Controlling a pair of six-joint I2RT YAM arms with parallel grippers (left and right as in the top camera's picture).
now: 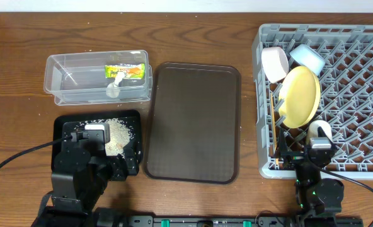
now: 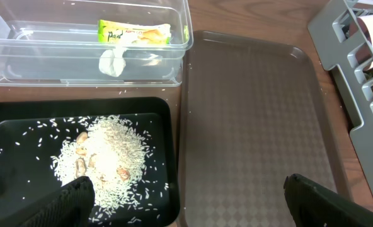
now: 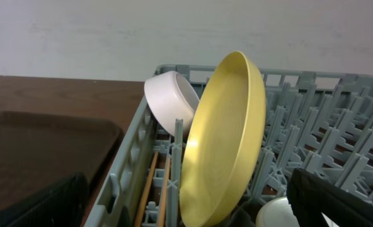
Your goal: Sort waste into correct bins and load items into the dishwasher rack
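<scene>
Dishwasher rack (image 1: 363,126) has the yellow plate (image 3: 227,139) on edge with the white bowl (image 3: 171,101) behind it. The chopsticks (image 3: 155,192) only read clearly from the right wrist, where the cup (image 3: 281,215) is cropped. The light blue bowl (image 1: 307,58) only shows overhead. Left wrist shows rice (image 2: 108,157) in the black tray (image 2: 10,120), plus wrapper (image 2: 133,33) and tissue (image 2: 114,61) in the clear tub (image 2: 79,72). Left gripper (image 2: 189,195) and right gripper (image 3: 193,202) are both spread wide, empty.
</scene>
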